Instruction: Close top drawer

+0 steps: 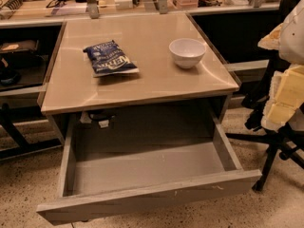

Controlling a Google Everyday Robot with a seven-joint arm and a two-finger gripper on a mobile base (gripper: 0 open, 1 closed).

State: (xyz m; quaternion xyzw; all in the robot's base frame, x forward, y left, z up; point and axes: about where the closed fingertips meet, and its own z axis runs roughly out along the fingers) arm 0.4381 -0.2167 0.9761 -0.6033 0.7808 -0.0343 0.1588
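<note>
Relation: drawer (147,199) open, front's long axis left–right, at near side | gripper (285,96) at right edge, beyond drawer's right end, open and empty | push likely needed: toward far

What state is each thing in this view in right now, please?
Wide grey wooden top drawer: pulled far open.
Blue crinkled foil chip bag: lying flat on the beige tabletop.
White round ceramic bowl: upright on the tabletop.
Gripper: at the right edge, apart from the drawer.
</note>
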